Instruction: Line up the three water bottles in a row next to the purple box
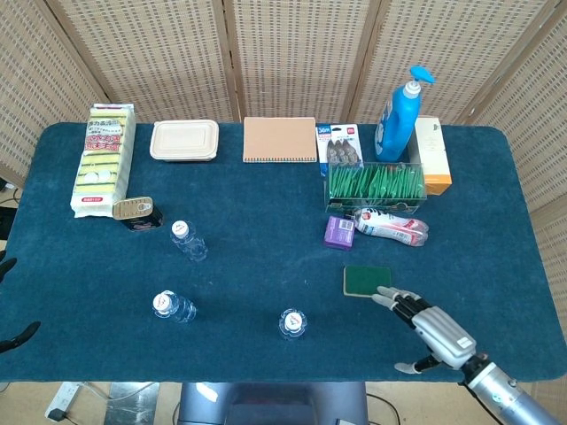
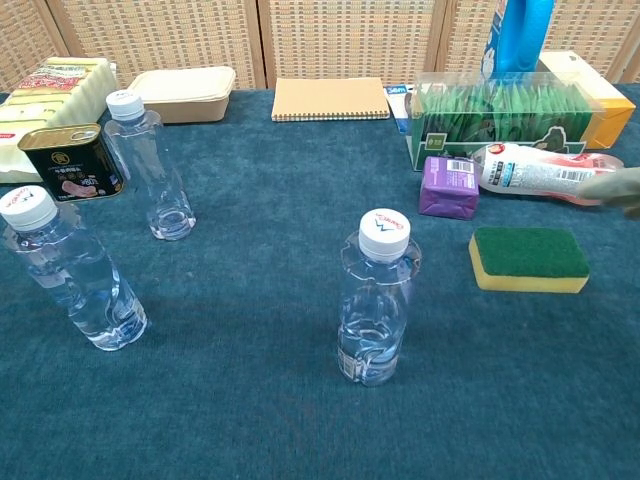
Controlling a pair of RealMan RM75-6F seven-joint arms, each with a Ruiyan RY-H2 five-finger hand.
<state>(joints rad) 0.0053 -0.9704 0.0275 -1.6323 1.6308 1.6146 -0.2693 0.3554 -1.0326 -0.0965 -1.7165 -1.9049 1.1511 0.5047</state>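
Three clear water bottles with white caps stand upright and apart on the blue table: one at back left [image 1: 189, 241] [image 2: 150, 165], one at front left [image 1: 173, 306] [image 2: 75, 270], one at front centre [image 1: 292, 323] [image 2: 375, 300]. The small purple box [image 1: 338, 232] [image 2: 449, 187] lies right of centre. My right hand [image 1: 430, 328] hovers with fingers spread and empty, just in front and to the right of the green sponge [image 1: 367, 281]; it shows as a blur [image 2: 625, 185] at the chest view's right edge. Of my left hand [image 1: 18, 336], only dark tips show at the left table edge, wide apart.
A pink-and-white tube [image 1: 392, 225] lies next to the purple box, with a clear box of green packets [image 1: 375, 184], a blue pump bottle [image 1: 399, 115] and an orange carton [image 1: 431, 155] behind it. A tin [image 1: 135, 211], a sponge pack [image 1: 102, 158], a lidded tray [image 1: 184, 140] and a notebook [image 1: 280, 139] sit at the back.
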